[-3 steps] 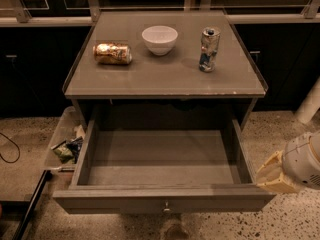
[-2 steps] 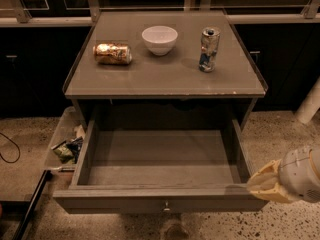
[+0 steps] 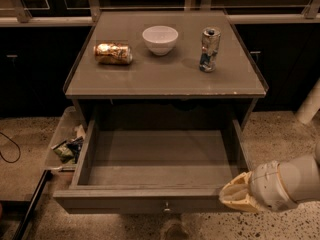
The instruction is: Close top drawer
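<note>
The top drawer (image 3: 150, 199) is pulled far out of the grey cabinet, and its inside is bare. Its flat front faces me, with a small round knob (image 3: 166, 207) at the middle. My gripper (image 3: 231, 196) comes in from the lower right on a pale arm. Its yellowish tip sits right at the right end of the drawer front. The two lower drawers are hidden under the open one.
On the cabinet top (image 3: 165, 79) are a gold can lying on its side (image 3: 113, 53), a white bowl (image 3: 160, 39) and an upright dented can (image 3: 210, 49). A plastic bin of wrappers (image 3: 65, 146) stands on the floor at the left. A white post (image 3: 310, 104) is at the right.
My gripper has moved left and slightly down, from beside the drawer's right front corner to the right end of the drawer front. The drawer has not visibly moved.
</note>
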`<action>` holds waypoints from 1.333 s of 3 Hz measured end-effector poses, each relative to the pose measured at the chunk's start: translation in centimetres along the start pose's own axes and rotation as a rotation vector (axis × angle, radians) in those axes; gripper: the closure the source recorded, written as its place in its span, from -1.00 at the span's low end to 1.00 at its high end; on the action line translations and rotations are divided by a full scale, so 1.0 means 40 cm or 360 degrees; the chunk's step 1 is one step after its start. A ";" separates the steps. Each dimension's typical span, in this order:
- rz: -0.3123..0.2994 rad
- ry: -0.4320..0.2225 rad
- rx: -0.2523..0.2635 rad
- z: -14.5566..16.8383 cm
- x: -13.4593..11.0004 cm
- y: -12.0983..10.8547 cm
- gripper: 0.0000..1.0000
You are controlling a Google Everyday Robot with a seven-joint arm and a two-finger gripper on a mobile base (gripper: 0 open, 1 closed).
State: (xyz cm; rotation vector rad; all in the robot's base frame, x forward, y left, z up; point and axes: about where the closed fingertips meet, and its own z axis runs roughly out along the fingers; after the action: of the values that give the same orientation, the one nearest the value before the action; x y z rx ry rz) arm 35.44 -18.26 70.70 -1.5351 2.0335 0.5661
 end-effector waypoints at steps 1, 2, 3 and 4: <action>-0.0009 -0.0050 -0.0094 0.098 0.007 0.022 1.00; 0.0005 -0.0052 -0.0117 0.154 0.038 0.018 1.00; 0.0006 -0.0052 -0.0117 0.155 0.038 0.017 0.61; 0.0006 -0.0052 -0.0117 0.155 0.038 0.017 0.15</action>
State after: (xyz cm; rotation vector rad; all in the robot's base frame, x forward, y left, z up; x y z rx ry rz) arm 35.41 -15.41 64.95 -1.5541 2.0114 0.6697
